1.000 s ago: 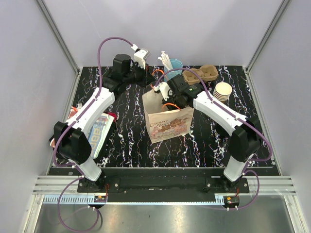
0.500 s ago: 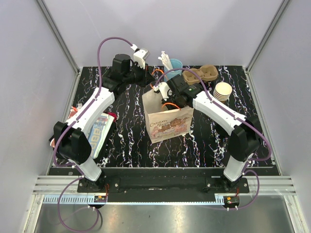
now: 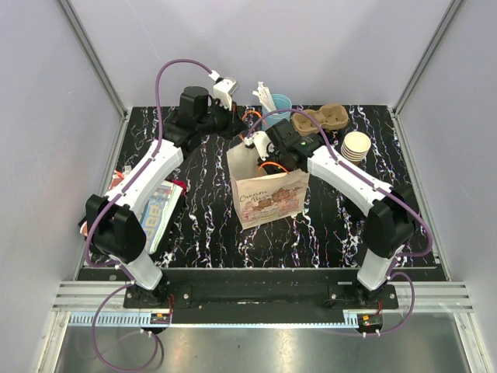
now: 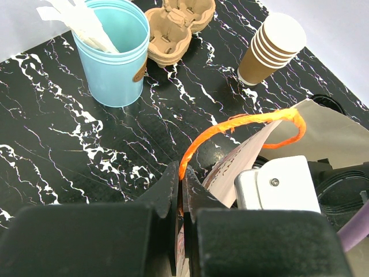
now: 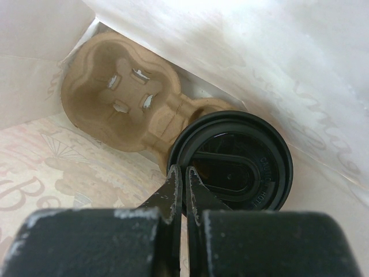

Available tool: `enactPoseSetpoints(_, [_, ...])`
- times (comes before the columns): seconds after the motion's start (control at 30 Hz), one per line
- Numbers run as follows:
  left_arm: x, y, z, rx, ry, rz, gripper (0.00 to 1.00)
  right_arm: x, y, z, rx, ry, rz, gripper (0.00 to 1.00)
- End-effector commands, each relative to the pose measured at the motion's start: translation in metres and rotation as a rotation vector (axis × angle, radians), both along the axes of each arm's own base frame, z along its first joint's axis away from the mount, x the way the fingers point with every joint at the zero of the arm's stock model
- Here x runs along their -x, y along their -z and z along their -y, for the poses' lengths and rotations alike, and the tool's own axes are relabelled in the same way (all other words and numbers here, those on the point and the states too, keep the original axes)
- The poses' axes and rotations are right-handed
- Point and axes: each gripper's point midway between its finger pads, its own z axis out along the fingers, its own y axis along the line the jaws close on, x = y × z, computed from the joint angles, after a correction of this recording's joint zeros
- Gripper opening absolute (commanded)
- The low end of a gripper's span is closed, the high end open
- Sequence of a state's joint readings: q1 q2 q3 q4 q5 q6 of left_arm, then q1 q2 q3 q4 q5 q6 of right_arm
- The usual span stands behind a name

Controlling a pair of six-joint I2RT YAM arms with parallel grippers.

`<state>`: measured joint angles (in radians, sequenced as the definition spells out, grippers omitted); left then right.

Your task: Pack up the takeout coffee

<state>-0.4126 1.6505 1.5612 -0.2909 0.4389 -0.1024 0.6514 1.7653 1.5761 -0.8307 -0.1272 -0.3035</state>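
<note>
Illegibly embossed lid [image 5: 233,167] pinched by right end effector [image 5: 183,172]; left end effector [image 4: 181,183] clamps handle [image 4: 242,122].

Looking down into the paper bag [image 5: 271,52]: a brown pulp cup carrier [image 5: 115,98] lies on the bottom, and the takeout coffee sits in it with only its black lid [image 5: 242,167] showing. The right gripper [image 5: 183,173] has its fingers nearly together at the lid's rim, and I can't tell if they're actually pinching it.
</note>
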Motion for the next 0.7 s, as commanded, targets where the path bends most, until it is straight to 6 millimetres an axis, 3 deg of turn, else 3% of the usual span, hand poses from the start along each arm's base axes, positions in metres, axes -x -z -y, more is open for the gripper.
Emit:
enactPoseSetpoints(0.0, [0.003, -0.030, -0.002, 0.024, -0.005, 0.089, 0.00, -0.005, 0.004, 0.001, -0.009, -0.003, -0.003, 0.02])
enactPoseSetpoints(0.37, [0.003, -0.029, -0.001, 0.025, -0.006, 0.084, 0.00, -0.004, -0.007, 0.002, -0.024, -0.007, 0.015, 0.11])
enactPoseSetpoints(0.67, [0.002, -0.031, -0.002, 0.027, -0.009, 0.090, 0.00, -0.002, -0.011, 0.003, -0.024, -0.008, 0.019, 0.29])
